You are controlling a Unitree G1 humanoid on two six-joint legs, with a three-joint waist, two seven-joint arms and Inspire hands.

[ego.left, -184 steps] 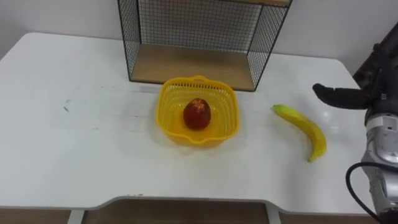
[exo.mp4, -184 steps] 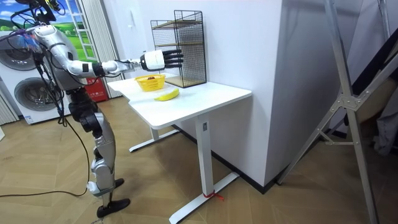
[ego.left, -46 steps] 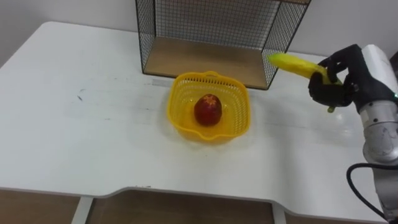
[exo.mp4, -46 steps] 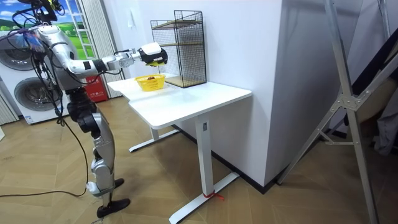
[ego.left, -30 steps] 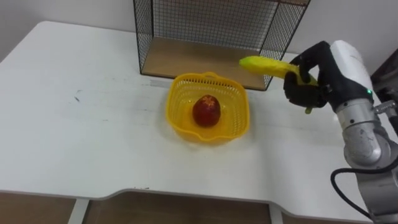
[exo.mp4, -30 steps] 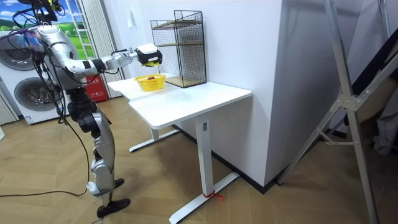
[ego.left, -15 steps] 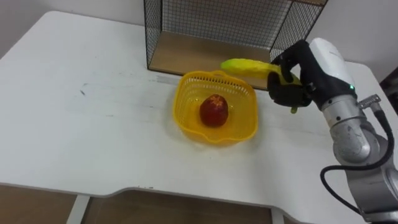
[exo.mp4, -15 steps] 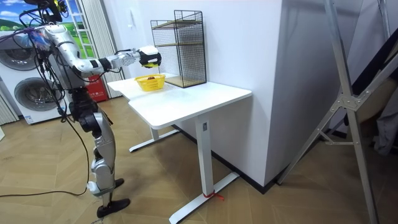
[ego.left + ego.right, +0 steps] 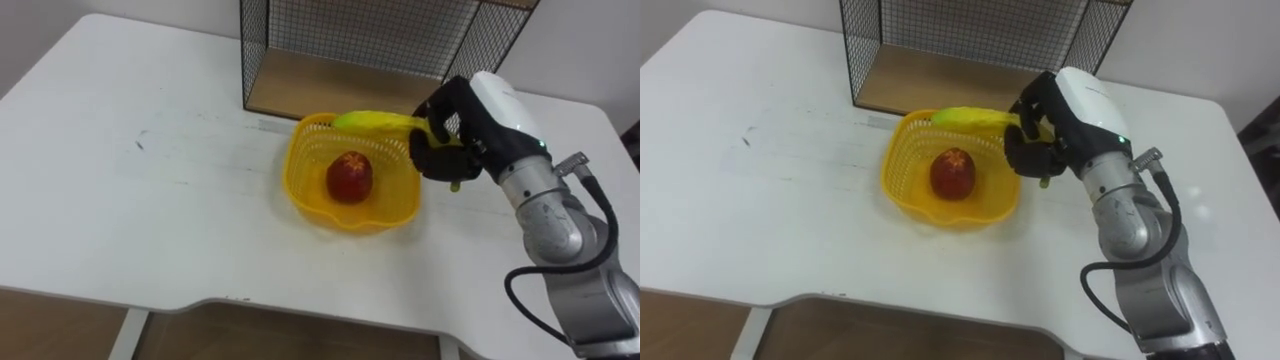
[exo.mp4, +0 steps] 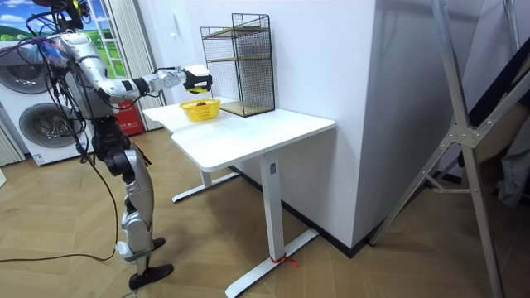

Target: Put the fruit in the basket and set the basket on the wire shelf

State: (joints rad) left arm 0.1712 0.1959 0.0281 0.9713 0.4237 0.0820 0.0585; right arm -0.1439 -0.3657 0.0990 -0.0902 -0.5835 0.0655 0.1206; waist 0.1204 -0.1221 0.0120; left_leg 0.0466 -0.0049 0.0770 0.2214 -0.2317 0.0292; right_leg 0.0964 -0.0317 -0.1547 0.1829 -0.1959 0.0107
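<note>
The right hand (image 9: 441,150) comes in from 3 o'clock with its dark fingers curled tight round one end of the banana (image 9: 376,121); the fruit lies nearly level in that grasp, its free end pointing toward 9 o'clock and reaching over the yellow basket (image 9: 304,190) at the rim's 1 o'clock side, above the mesh; whether the banana touches the rim cannot be told; a red fruit (image 9: 350,176) sits in the middle of the basket's floor; the basket stands on the white surface (image 9: 150,220), just in front of the wire shelf (image 9: 330,92), which rises at 12 o'clock with a wooden board as its bottom level; in the room view the robot stands upright at the surface's long left side, right arm stretched out over the basket.
</note>
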